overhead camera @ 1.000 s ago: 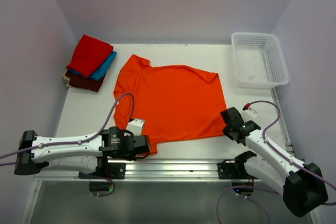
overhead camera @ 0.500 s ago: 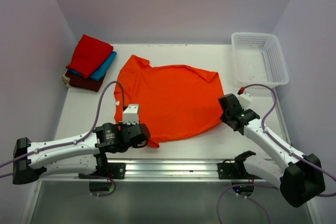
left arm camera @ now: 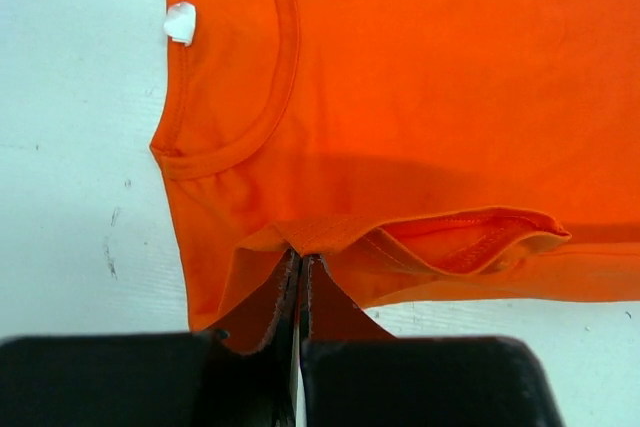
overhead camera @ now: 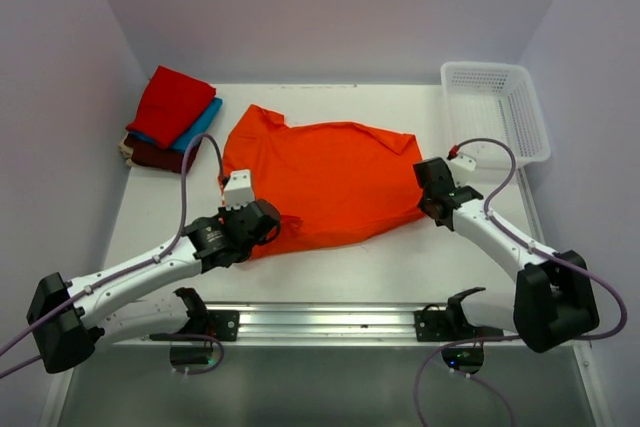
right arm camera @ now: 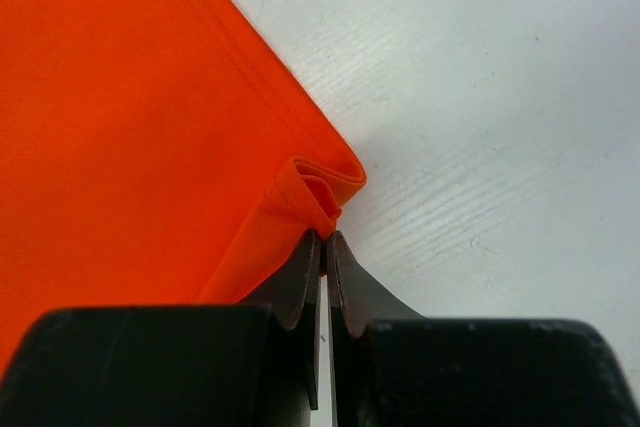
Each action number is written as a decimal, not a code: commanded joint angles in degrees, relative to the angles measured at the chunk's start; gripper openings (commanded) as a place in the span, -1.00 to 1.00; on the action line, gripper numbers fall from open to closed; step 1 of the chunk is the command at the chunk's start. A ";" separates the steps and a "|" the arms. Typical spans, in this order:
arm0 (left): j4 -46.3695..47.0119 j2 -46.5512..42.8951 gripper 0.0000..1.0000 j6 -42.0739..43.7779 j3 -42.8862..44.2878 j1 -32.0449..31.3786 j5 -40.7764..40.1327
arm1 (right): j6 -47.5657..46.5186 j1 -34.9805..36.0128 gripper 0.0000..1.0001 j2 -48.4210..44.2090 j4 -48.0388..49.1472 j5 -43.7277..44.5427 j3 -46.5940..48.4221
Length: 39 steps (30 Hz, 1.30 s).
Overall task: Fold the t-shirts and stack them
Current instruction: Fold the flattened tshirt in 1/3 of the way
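light: bright, even, from above | shadows: soft; darker band on orange t-shirt (left arm camera: 420,67) beside its raised hem, left wrist view | focus: top view sharp; wrist views' near foreground soft, dark

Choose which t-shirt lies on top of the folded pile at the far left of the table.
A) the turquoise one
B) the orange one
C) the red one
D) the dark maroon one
C: in the top view the red t-shirt lies uppermost, with the turquoise t-shirt under it and the dark maroon t-shirt at the bottom.
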 commanded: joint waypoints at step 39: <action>23.25 14.86 -1.00 22.57 3.22 17.13 2.93 | -4.84 -5.66 -1.00 19.54 7.95 -1.95 15.39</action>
